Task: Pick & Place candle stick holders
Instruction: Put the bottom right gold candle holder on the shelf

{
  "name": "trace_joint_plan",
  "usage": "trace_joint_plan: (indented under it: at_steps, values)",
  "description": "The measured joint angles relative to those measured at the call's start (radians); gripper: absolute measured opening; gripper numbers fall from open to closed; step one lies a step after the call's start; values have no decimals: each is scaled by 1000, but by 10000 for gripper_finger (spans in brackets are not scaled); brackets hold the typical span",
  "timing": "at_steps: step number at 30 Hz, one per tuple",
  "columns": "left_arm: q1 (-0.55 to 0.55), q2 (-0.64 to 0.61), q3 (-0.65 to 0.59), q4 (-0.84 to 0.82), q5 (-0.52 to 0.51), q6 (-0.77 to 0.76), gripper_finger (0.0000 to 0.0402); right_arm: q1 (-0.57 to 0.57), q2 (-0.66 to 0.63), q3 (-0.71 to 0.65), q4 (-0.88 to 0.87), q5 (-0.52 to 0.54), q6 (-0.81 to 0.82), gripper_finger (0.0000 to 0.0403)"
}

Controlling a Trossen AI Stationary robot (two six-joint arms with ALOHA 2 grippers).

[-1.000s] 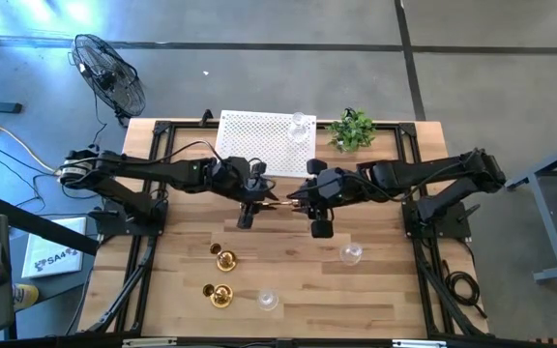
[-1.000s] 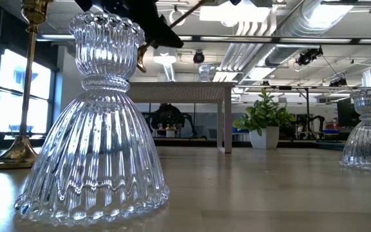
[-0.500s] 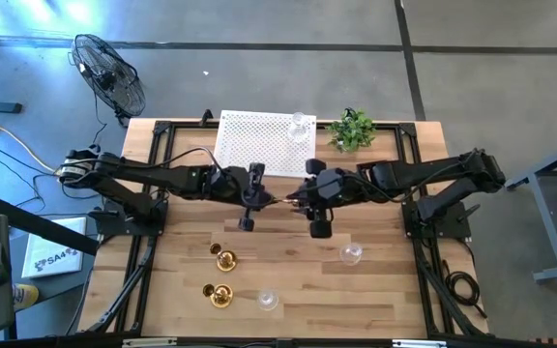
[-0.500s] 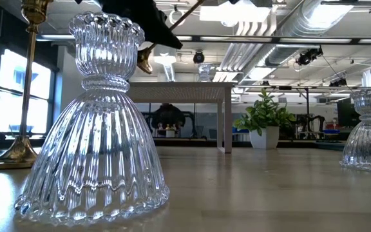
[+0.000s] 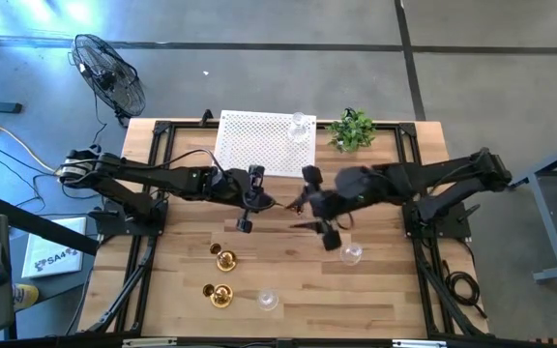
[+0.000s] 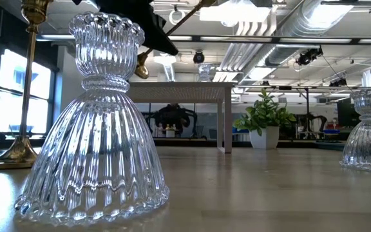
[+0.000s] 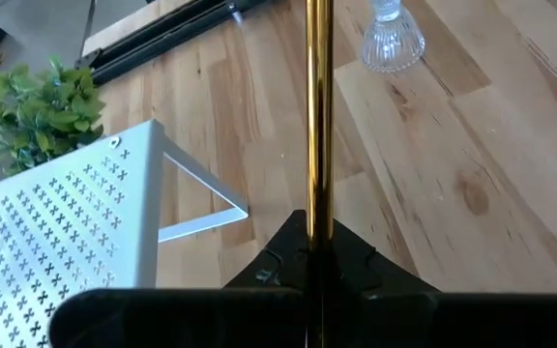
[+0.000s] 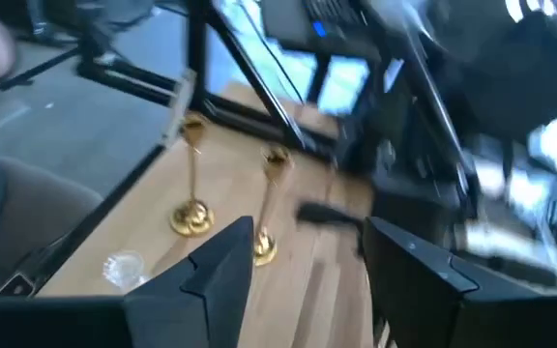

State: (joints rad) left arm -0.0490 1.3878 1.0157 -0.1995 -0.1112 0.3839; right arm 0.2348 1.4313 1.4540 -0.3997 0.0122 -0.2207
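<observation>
My left gripper (image 5: 249, 201) is shut on a gold candle stick holder (image 5: 273, 204) held above the table's middle; its slim stem (image 7: 317, 116) runs across my fingers. My right gripper (image 5: 330, 238) is open and empty, a little right of it, high above the table, behind a clear glass holder (image 5: 352, 253). Two gold holders (image 5: 224, 258) (image 5: 219, 294) and another clear one (image 5: 268, 301) stand on their bases near the front edge. A further clear holder (image 5: 300, 126) stands on the white rack (image 5: 259, 140). My left gripper pinches the gold holder's stem (image 7: 317, 227) between its two fingers. The stem lies across the fingers and points toward the table's right. The holder is lifted clear of the table, steeply tilted, its right end up; its far end (image 6: 142, 64) shows in the low view.
A small potted plant (image 5: 353, 129) stands at the back right beside the white perforated rack. In the low view one clear glass holder (image 6: 98, 129) stands close in front and another (image 6: 369, 129) at the right. Bare wood lies between the arms and the front holders.
My right gripper has drawn away from the tip of the held gold holder, going toward the table's near edge and a little right, and has turned. My left gripper has stayed about in place with the holder, which stays lifted.
</observation>
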Motion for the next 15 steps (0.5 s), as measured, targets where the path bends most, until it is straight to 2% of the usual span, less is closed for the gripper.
trace_joint_plan:
  at_steps: [3,7,9,12,15]
  values:
    - [-11,0,0,26,-15,-38,1,67,-33,0,24,29,-99,181]
    - [-49,-7,0,52,-125,-58,1,175,-70,0,33,185,-168,170]
    - [-60,-14,20,28,-155,-74,0,223,-83,0,-2,225,-189,163]
    - [-59,-33,92,-135,-133,-96,0,275,-101,-1,-71,225,-202,155]
    - [-56,-44,179,-282,-152,-128,0,312,-115,-1,-121,254,-144,147]
